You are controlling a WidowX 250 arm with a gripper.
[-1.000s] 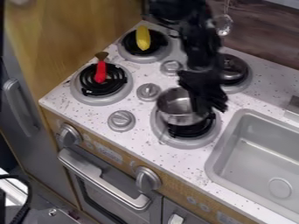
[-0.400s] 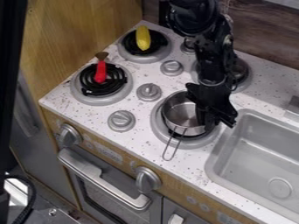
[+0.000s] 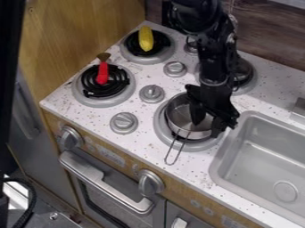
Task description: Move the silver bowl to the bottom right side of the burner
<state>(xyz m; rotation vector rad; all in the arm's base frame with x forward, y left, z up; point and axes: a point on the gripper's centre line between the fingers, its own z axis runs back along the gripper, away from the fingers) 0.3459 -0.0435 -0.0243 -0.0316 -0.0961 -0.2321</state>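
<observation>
The gripper (image 3: 208, 125) is open at the right side of the silver bowl (image 3: 178, 115), one finger inside the bowl and the other outside its right wall. This bowl, a small pot with a thin wire handle (image 3: 173, 153) pointing toward the counter's front edge, sits over the front right burner (image 3: 200, 146). The burner's grey ring shows around the bowl at the left and below. Part of the bowl's right rim is hidden behind the gripper.
The sink (image 3: 265, 162) lies just right of this burner. A lidded pot (image 3: 243, 71) stands behind the arm. Left are a red-handled brush (image 3: 102, 73) and yellow corn (image 3: 146, 38) on burners, with knobs (image 3: 124, 122) between.
The bowl has shifted slightly right and down, its handle swinging out toward the front. My gripper moved right and down with it, then its fingers spread apart at the rim.
</observation>
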